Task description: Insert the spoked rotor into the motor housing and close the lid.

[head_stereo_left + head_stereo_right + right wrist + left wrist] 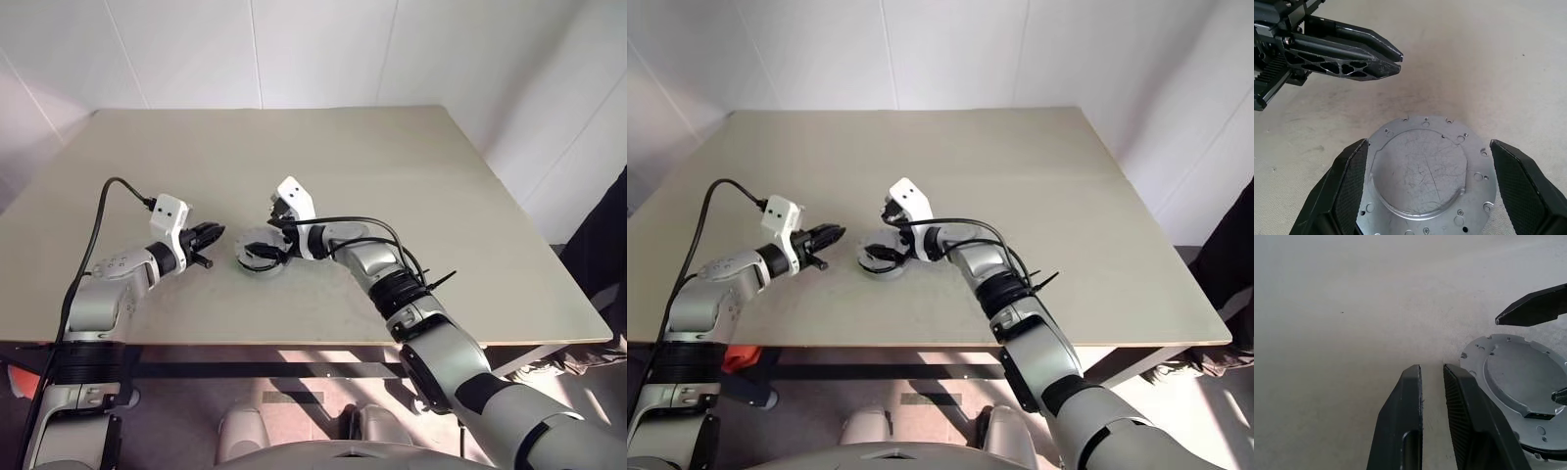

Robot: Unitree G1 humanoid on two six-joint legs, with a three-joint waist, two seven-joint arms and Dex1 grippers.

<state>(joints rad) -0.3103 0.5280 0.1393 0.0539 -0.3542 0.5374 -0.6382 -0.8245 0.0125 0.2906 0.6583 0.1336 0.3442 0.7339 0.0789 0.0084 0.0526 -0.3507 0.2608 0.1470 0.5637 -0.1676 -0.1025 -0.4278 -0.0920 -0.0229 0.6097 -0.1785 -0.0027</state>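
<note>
Lid (1425,176) lies flat on the motor housing on the beige table (392,176), near its front edge and about midway across, a grey metal disc with a raised round centre and small holes round its flange. I see my right gripper (1427,188) spread wide, one finger at each side of the disc, the left-hand finger (1349,181) just at the rim. My left gripper (208,238) sits just beside the lid, its fingers (1405,421) nearly pressed together on nothing.
</note>
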